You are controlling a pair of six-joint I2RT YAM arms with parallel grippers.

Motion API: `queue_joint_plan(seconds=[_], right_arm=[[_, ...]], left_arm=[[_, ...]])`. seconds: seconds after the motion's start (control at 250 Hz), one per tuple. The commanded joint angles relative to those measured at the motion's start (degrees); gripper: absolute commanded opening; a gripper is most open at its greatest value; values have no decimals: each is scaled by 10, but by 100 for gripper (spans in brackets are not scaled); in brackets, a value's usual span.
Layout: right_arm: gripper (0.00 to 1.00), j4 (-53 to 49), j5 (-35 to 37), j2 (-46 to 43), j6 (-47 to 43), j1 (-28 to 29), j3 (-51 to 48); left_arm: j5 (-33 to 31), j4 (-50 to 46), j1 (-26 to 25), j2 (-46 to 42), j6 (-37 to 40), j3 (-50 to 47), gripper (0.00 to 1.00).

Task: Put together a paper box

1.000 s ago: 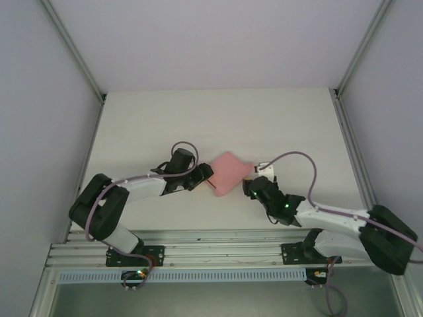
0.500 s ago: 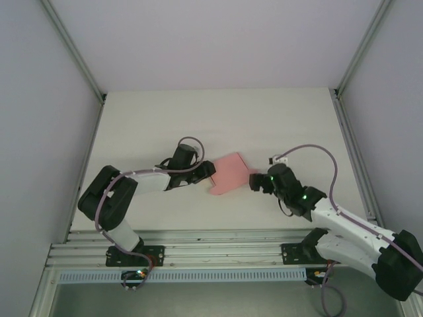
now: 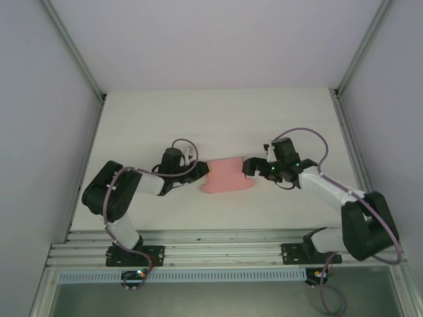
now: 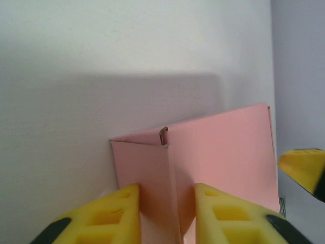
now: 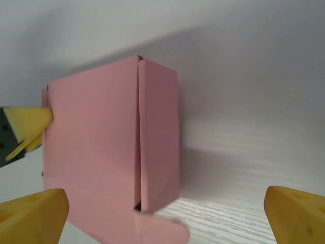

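1. Overhead, I see the salmon-pink paper box [image 3: 227, 175] lying on the white table [image 3: 198, 119]. It is roughly mid-table, a little toward the near edge (folded into a flattish block, with a small lobe poking out at its 7 o'clock corner).
2. The left gripper [image 3: 201, 174] sits at the box's 9 o'clock, in contact with that end.
3. On the left wrist camera, the left fingers [image 4: 117, 213] pinch the near end of the box. A raised fold seam runs up between the two yellow pads toward 12 o'clock.
4. The right gripper [image 3: 248, 166] sits at the box's 3 o'clock, just beside that end.
5. On the right wrist camera, the right fingers [image 5: 35, 211] are spread wide. The box lies between them, closer to the 9 o'clock finger. I cannot tell whether that pad touches the card.
6. The same camera shows one panel folded over another along a straight seam, and a yellow fingertip of the other gripper meets the box's edge at 9 o'clock.
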Motion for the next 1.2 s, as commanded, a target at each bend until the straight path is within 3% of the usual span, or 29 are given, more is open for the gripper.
queue_joint_plan(seconds=[0.0, 0.224, 0.443, 0.667, 0.751, 0.879, 0.919, 0.963, 0.994, 1.006, 1.094, 1.198], right_arm=[[99, 37, -122, 52, 15, -18, 28], [96, 105, -202, 119, 50, -18, 38], [87, 209, -268, 188, 106, -18, 25], [54, 264, -289, 177, 126, -20, 14], [50, 266, -287, 158, 127, -23, 3], [47, 257, -289, 134, 137, -25, -5], [46, 247, -286, 128, 142, -27, -4], [47, 233, -283, 122, 145, -29, -2], [46, 223, -281, 117, 148, -31, -2], [46, 220, -279, 116, 150, -32, -1], [46, 195, -263, 99, 166, -42, -2], [44, 143, -248, 82, 211, -61, 8]], left_arm=[[46, 110, 18, 40, -32, -23, 26], [46, 154, 24, 70, -46, -32, 26], [48, 164, 26, 78, -44, -35, 28], [44, 167, 25, 70, -39, -34, 28], [43, 167, 24, 61, -35, -30, 29], [41, 165, 24, 34, -24, -19, 40], [44, 153, 24, 17, -13, -10, 48], [43, 117, 24, -8, 8, 5, 67], [35, 77, 22, -32, 32, 17, 94], [30, 58, 21, -42, 45, 22, 99], [-38, -120, 0, -124, 169, 71, 100], [-194, -318, -75, -207, 368, 133, 100]])
